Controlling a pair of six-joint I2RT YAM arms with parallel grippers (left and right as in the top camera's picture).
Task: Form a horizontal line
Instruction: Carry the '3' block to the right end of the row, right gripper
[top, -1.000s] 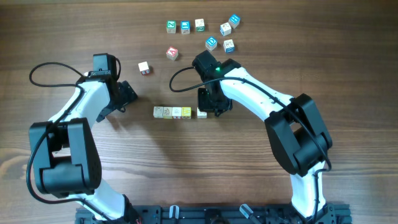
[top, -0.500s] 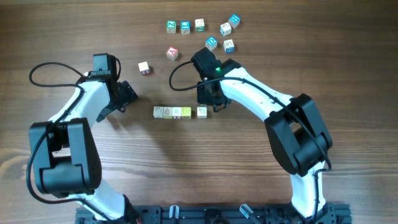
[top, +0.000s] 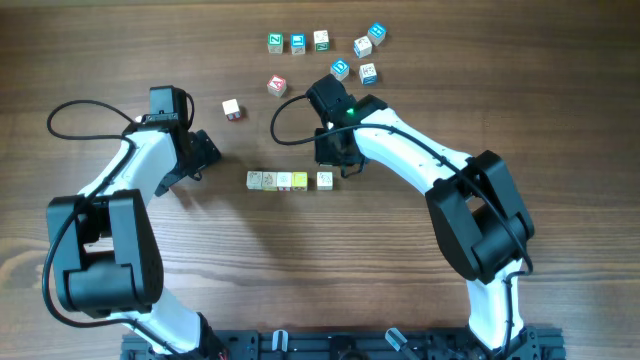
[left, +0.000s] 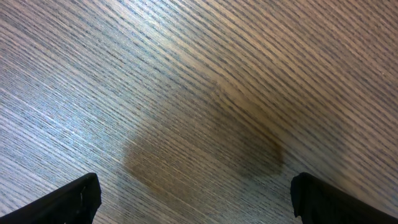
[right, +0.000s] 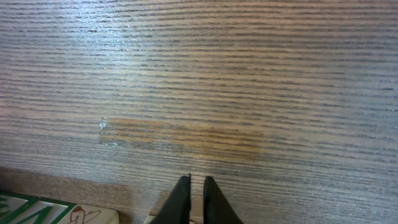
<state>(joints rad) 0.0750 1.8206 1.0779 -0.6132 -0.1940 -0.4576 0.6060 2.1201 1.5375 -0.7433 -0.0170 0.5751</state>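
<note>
The horizontal line sits mid-table: four cubes touching, the yellow cube last of them, and a fifth cube just beside it across a small gap. Just behind that end, the right gripper has its fingers nearly pressed together, gripping nothing. Well to the left, the left gripper is spread wide over the bare table, empty; loose cubes lie scattered further back.

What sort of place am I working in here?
Likely a robot lab bench: a wood-grain table, a left arm and right arm on a black base rail, and scattered alphabet cubes as props.
</note>
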